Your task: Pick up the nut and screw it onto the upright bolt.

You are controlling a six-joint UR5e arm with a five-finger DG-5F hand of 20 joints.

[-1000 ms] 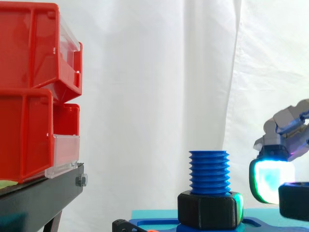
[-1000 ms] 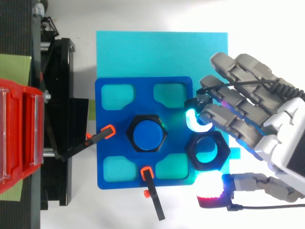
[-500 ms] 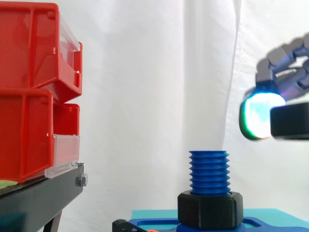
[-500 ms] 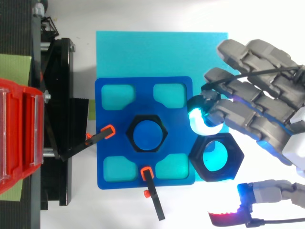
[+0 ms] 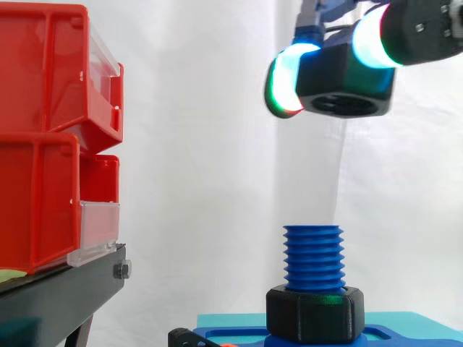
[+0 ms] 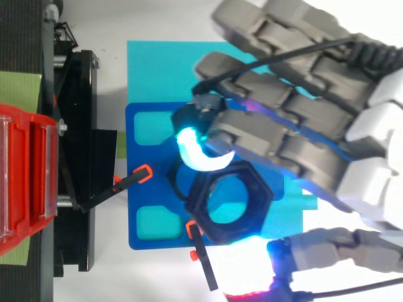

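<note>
Nut [image 5: 346, 81] first: where is it?
— Pinched in the robot hand [image 6: 302, 119], well above the blue bolt [image 5: 312, 256]. The side view shows open air between the two.
— How is it gripped?
— Glowing fingertips [image 5: 286, 81] press its flat sides, one on the far side from the arm, one nearer the arm. The nut's hole faces down, slightly tilted.
— Is it over the bolt?
— Nearly. From the side it hangs a little toward the arm from the bolt's axis. From above, the nut [image 6: 195, 204] lies over the blue plate [image 6: 141, 182], with a cyan fingertip [image 6: 201, 154] curled on its rim and the thumb on the opposite side.
— What does the top view lack?
— Height. There the nut seems to lie on the plate; the side view shows the gap.
— And under the robot hand?
— A black collar [image 5: 315, 312] round the bolt's foot, the plate on a cyan sheet [image 6: 164, 63], and two orange-tipped clamps [image 6: 141, 173] at the plate's edges.
— Beyond the fingertips?
— Red bins [image 5: 43, 144] on a black stand [image 5: 58, 296], well apart from the robot hand.
</note>
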